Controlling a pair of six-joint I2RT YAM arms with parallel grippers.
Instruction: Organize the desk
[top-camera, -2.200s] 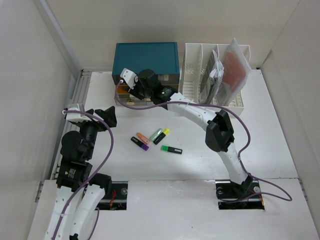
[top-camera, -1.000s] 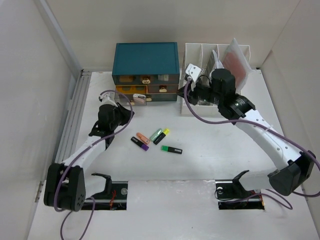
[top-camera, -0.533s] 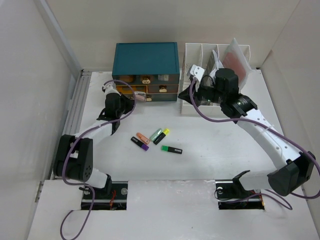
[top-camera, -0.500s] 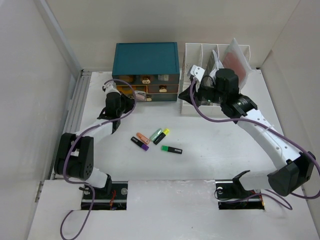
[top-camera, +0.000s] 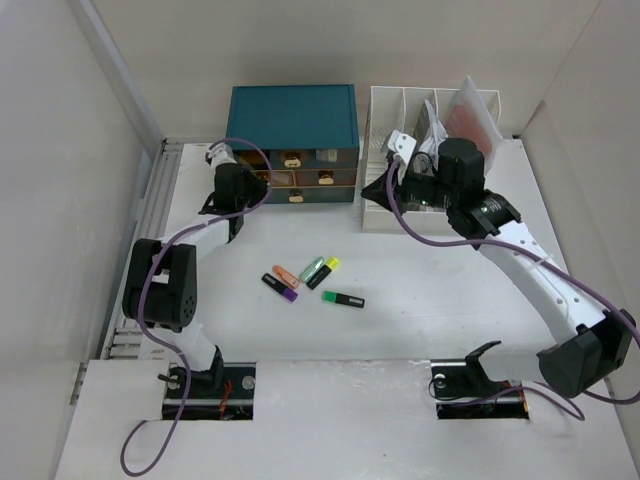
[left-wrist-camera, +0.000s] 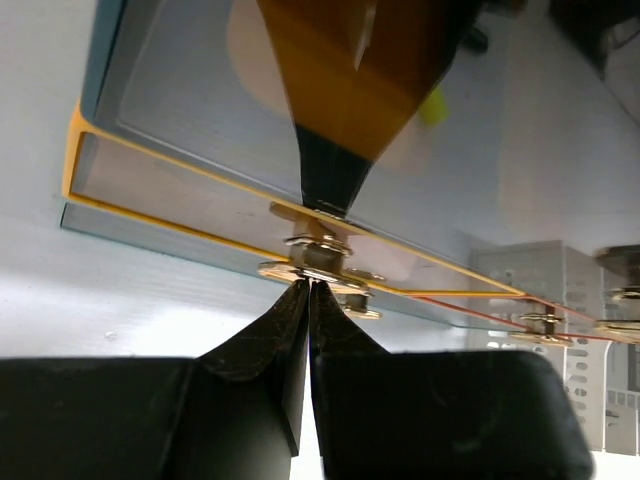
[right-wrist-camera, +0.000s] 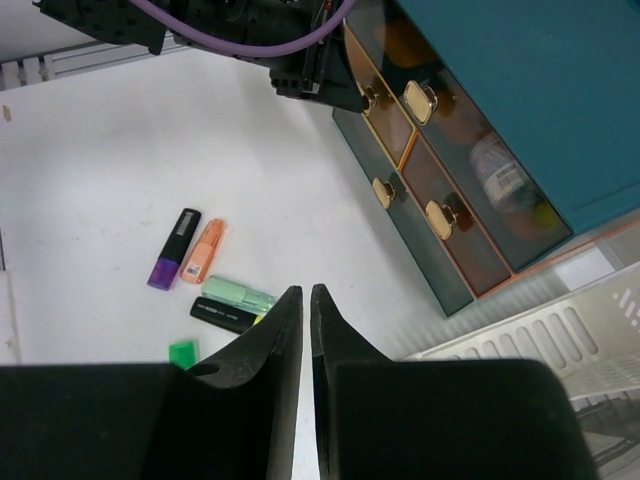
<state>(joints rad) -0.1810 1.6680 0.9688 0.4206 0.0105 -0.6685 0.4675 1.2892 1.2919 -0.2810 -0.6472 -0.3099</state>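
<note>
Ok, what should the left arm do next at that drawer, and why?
Probably back the left gripper straight off the brass knob: its fingers are pressed together against the knob, not around it, the drawer looks flush, and highlighters lie loose on the desk.

Bright, even diffuse light from above; soft faint shadows on desk (top-camera: 420, 300). Top view sharp. Left wrist: left gripper (left-wrist-camera: 308, 290) underexposed black, drawer front (left-wrist-camera: 180, 190) soft-focus, hazy reflections. Right wrist crisp.
</note>
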